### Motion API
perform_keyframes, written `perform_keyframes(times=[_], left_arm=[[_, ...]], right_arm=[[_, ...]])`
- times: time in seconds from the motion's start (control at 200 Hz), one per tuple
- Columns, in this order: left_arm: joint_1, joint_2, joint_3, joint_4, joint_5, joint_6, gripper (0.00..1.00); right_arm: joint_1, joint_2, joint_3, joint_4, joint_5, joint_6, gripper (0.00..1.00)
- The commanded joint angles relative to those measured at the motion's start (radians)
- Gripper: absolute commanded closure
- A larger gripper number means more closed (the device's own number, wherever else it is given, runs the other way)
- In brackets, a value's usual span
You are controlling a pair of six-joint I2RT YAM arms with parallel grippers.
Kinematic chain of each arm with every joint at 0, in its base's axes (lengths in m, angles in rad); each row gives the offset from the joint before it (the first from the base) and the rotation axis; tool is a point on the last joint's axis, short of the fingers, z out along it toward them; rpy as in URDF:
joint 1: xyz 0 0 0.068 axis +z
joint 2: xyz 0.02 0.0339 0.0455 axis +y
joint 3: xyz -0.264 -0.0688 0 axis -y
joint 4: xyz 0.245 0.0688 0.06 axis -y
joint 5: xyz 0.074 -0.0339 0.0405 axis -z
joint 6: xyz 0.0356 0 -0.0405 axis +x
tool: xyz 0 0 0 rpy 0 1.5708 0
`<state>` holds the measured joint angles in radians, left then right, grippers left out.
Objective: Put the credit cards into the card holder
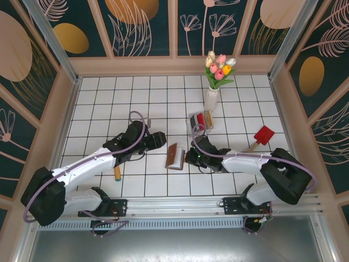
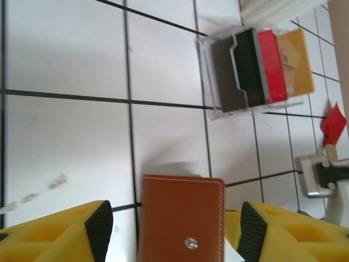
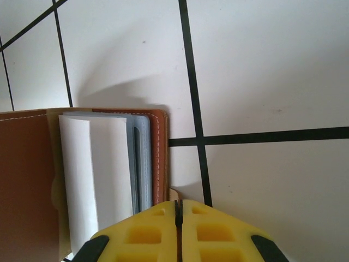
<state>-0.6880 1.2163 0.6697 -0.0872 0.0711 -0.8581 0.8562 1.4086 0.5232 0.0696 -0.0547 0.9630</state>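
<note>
Card holder (image 3: 158, 147): its small tan tab sat in the right gripper's (image 3: 178, 210) jaws, which were pressed flat together on it. The brown wallet hung open beside them, grey pockets showing. The left gripper (image 2: 175, 226) was spread wide, its black pads (image 2: 99, 226) either side of the holder's snap-studded cover without touching. Farther out, the credit cards (image 2: 248, 68) sat side by side in a clear box (image 2: 256, 108) beside a vase of tulips (image 1: 211, 98). A red shovel (image 1: 263, 135) lay to the right on the white tiled table (image 1: 98, 109).
</note>
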Motion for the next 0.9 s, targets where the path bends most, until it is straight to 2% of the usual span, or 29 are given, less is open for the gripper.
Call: perform_keyframes(times=[0.0,0.245,0.51,0.716,0.896], left_arm=[[0.016,0.011,-0.05,-0.003,0.055,0.018,0.35],[0.017,0.131,-0.085,0.143,0.218,-0.019,0.37],[0.014,0.258,-0.065,0.185,0.274,-0.01,0.4],[-0.02,0.343,-0.019,0.176,0.273,0.008,0.41],[-0.076,0.415,0.027,0.134,0.223,0.027,0.4]], right_arm=[[-0.006,0.005,0.033,-0.027,-0.012,-0.029,0.95],[-0.008,-0.001,0.031,-0.023,-0.014,-0.028,0.95],[-0.008,-0.003,0.032,-0.01,-0.017,-0.022,0.95],[-0.008,-0.02,0.036,0.001,-0.018,-0.013,0.94],[-0.007,-0.044,0.04,0.01,-0.012,0.009,0.93]])
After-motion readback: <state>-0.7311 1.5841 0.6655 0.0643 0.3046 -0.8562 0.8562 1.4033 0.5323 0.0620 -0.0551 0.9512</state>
